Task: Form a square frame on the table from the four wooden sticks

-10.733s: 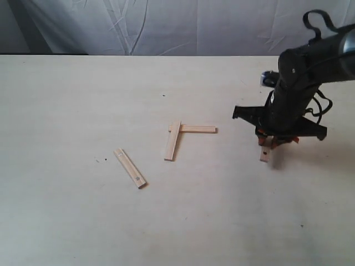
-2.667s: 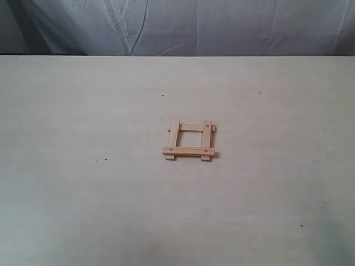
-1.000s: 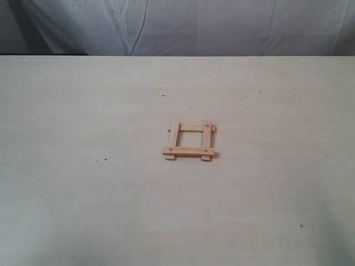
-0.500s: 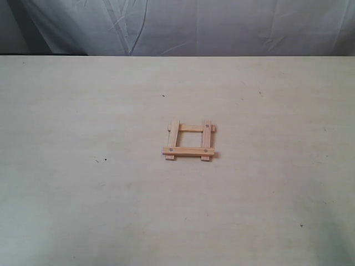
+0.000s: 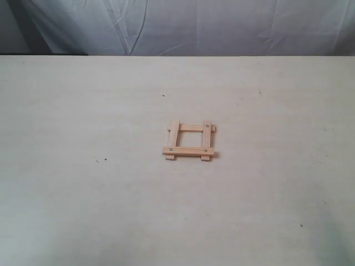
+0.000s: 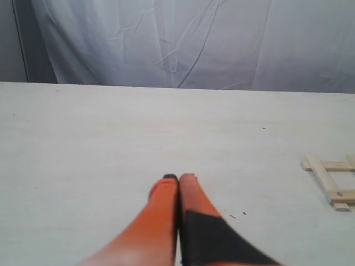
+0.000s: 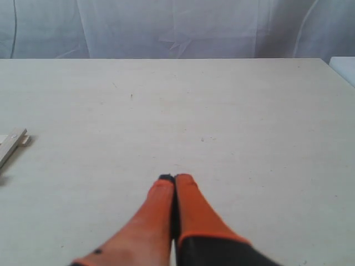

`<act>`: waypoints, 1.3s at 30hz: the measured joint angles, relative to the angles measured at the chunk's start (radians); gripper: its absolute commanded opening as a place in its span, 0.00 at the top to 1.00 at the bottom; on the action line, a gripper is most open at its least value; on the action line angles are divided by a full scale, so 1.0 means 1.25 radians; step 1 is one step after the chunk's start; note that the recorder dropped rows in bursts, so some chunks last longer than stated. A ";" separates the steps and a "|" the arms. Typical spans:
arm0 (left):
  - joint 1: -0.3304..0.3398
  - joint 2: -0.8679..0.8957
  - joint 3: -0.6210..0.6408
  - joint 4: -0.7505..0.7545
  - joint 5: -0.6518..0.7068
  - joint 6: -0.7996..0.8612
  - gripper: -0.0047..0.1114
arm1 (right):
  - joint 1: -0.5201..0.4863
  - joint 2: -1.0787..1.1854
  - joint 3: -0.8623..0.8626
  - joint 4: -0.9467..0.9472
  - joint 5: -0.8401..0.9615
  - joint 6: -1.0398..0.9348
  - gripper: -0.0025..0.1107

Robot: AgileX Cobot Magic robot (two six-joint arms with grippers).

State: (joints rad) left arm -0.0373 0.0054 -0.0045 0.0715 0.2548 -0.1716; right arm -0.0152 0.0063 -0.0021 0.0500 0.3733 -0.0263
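Note:
The four wooden sticks lie as a small square frame (image 5: 189,139) in the middle of the table (image 5: 83,210), ends overlapping and sticking out, dark dots near the corners. Part of the frame (image 6: 331,180) shows in the left wrist view, and one stick end (image 7: 11,145) in the right wrist view. My left gripper (image 6: 178,178) is shut with nothing in it, well away from the frame. My right gripper (image 7: 174,177) is also shut and empty, far from the stick end. Neither arm appears in the exterior view.
A wrinkled pale cloth backdrop (image 5: 177,25) hangs behind the table's far edge. Tiny dark specks (image 5: 105,160) dot the tabletop. The table's corner and a pale object (image 7: 344,66) show beyond the right gripper.
Over the last second only my left gripper has moved, slowly. Much earlier, two sticks already overlapped at a corner and the other two lay apart, with the right arm over one; now all four form the frame and both arms are out of the exterior view.

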 measured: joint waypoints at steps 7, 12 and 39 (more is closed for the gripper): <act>0.000 0.000 0.000 -0.034 0.000 0.091 0.96 | 0.000 0.000 0.000 0.000 0.000 0.000 0.98; 0.000 0.000 0.000 -0.034 0.000 0.096 0.96 | 0.000 0.000 0.000 0.000 0.000 0.000 0.98; 0.000 0.000 0.000 -0.037 0.000 0.096 0.96 | 0.000 0.000 0.000 0.000 0.000 0.000 0.98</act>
State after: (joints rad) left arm -0.0373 0.0054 -0.0045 0.0254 0.2548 -0.0520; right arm -0.0152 0.0063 -0.0021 0.0500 0.3733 -0.0263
